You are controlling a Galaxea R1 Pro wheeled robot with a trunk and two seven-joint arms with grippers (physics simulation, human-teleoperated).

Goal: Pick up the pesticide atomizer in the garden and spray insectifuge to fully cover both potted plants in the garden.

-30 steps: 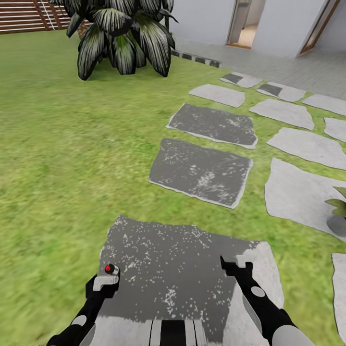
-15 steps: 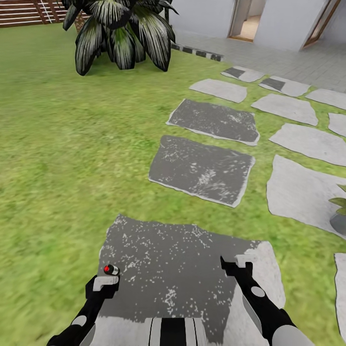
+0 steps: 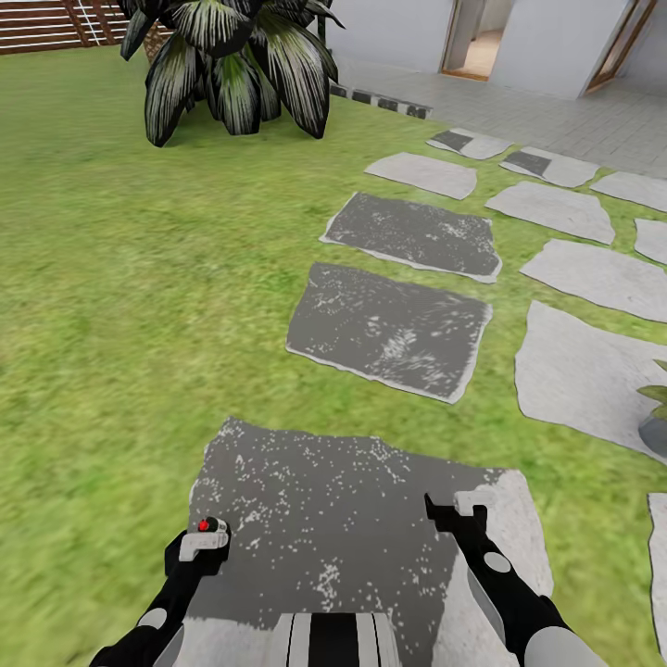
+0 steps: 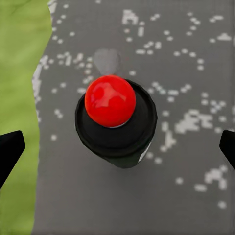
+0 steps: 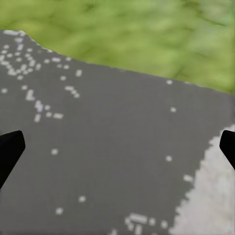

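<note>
The pesticide atomizer (image 4: 116, 122) appears end-on as a dark cylinder with a round red top and a sliver of white label, over a dark speckled stepping stone (image 3: 343, 519). It sits midway between the fingers of my left gripper (image 4: 117, 156), whose tips stand wide apart and clear of it. From the head, its red top (image 3: 205, 526) shows just beyond my left gripper (image 3: 199, 547). My right gripper (image 3: 456, 514) is open with nothing in it, over the same stone (image 5: 107, 161). One potted plant (image 3: 654, 415) in a grey pot is cut off by the right edge.
Green lawn (image 3: 111, 306) spreads to the left. More dark and pale stepping stones (image 3: 389, 329) lead ahead and right toward a paved patio and doorway (image 3: 472, 46). A large striped-leaf plant (image 3: 232, 65) stands at the back, with a brown slatted fence (image 3: 42, 23) behind it.
The whole view has shifted a little, and the potted plant has slid further off the right edge. The atomizer's red top now sits slightly lower, nearer the left gripper. Both arms keep their pose.
</note>
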